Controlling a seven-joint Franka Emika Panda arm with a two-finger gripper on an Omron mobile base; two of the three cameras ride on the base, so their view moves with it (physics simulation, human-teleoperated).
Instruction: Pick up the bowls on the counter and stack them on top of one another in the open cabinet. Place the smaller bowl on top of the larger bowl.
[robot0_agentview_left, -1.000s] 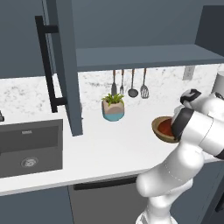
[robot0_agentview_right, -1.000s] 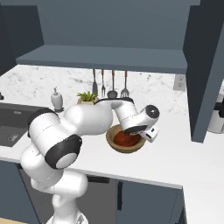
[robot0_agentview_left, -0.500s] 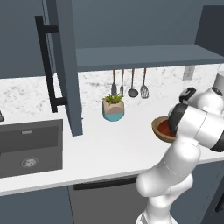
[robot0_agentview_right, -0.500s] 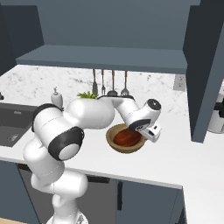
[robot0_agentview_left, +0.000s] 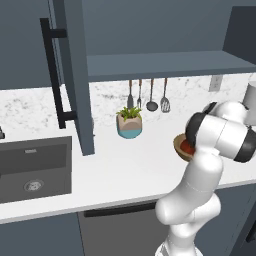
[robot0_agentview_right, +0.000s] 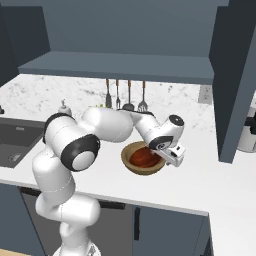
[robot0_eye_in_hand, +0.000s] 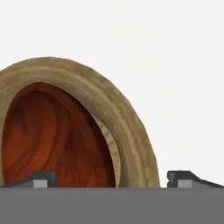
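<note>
Spread wide and empty, the pincer (robot0_eye_in_hand: 112, 177) straddles the thick-rimmed tan wooden bowl (robot0_eye_in_hand: 127, 122); the hand view reveals the glossy reddish-brown bowl (robot0_eye_in_hand: 52, 140) nested inside, on the white speckled surface (robot0_agentview_right: 200, 175).

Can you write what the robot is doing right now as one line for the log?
pincer: open, astride larger bowl rim | smaller bowl: nested inside | bowls on counter

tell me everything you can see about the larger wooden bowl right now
The larger bowl is round, tan and wood-like, with a thick pale rim and deep walls. It sits upright on the white speckled counter, below the cabinet shelf. The smaller bowl, glossy reddish-brown, lies nested inside it. The gripper is open, its fingers straddling the rim; contact cannot be told.
</note>
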